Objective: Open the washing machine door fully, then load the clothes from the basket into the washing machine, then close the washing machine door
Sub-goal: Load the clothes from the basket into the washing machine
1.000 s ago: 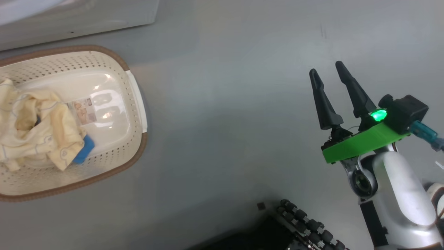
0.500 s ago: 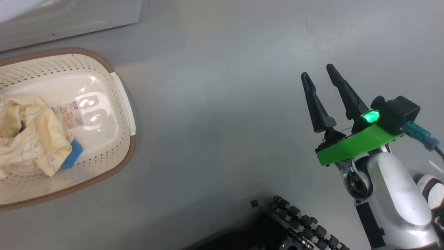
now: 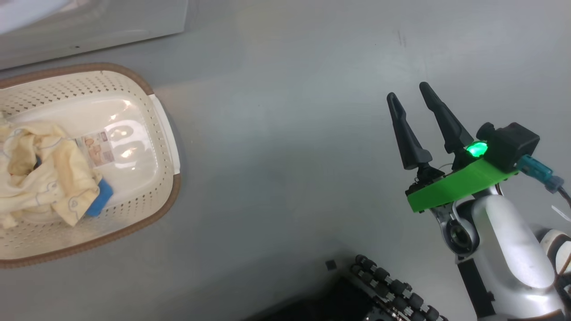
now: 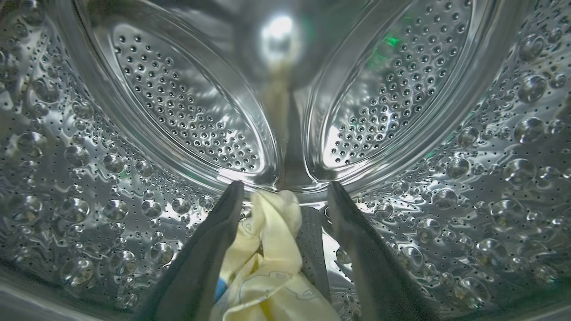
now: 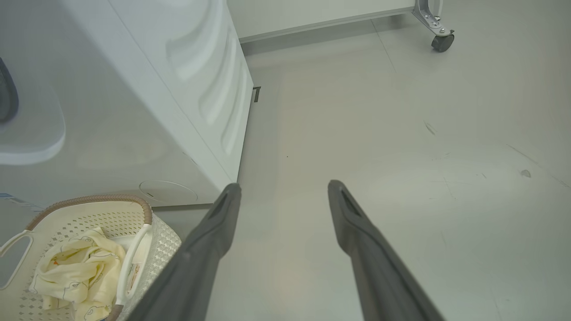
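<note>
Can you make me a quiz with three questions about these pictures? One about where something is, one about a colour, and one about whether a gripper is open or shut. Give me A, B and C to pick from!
1. Where is the left gripper?
A. inside the steel drum
B. on a table
C. under a chair

2. What colour is the small cloth beside the yellow clothes in the basket?
A. red
B. blue
C. black

3. How is the right gripper?
A. shut on a sock
B. shut on a handle
C. open, holding nothing

Answers:
1 A: shiny metal full of holes curves all round it.
2 B: bright blue peeks out at the clothes' edge.
3 C: its jaws stand apart over bare floor.
</note>
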### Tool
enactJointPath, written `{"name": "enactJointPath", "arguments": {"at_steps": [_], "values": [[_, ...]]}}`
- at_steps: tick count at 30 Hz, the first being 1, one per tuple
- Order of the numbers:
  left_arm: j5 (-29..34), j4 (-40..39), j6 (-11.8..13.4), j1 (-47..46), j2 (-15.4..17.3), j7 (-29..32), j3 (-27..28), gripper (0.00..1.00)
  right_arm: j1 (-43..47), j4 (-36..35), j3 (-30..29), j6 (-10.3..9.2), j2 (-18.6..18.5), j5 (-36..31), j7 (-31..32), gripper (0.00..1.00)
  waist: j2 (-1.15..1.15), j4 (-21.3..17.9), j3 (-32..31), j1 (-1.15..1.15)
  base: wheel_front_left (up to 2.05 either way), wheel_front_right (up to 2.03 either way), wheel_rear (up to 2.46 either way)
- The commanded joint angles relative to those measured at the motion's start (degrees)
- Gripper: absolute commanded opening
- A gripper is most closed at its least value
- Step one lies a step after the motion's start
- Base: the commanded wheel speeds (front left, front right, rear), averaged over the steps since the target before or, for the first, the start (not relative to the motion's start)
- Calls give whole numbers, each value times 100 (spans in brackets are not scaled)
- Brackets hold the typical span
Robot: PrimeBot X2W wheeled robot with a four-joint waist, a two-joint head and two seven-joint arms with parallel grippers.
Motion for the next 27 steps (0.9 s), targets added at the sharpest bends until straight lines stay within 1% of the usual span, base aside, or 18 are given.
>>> {"name": "enactJointPath", "arguments": {"at_steps": [1,7,12,20,27], "values": [[-31,-125,3,-138,193,-44,29,100,14,-113,41,0,-34,-37,-56,100,0,35,-47,0,0,0,0],[-346,-89,3,213,104,-102,-249,100,21,-89,-96,0,-34,-172,-56,100,0,191,-293,0,0,0,0],[-695,-135,3,674,10,-148,-460,100,56,-77,-239,0,-34,-351,-56,100,0,403,-570,0,0,0,0],[-1256,-332,3,1596,-211,-295,-793,100,175,-36,-430,0,-34,-664,-56,100,0,872,-1156,0,0,0,0],[-1546,-613,3,2390,-394,-508,-1031,100,356,27,-600,0,-34,-907,-56,100,0,1293,-1709,0,0,0,0]]}}
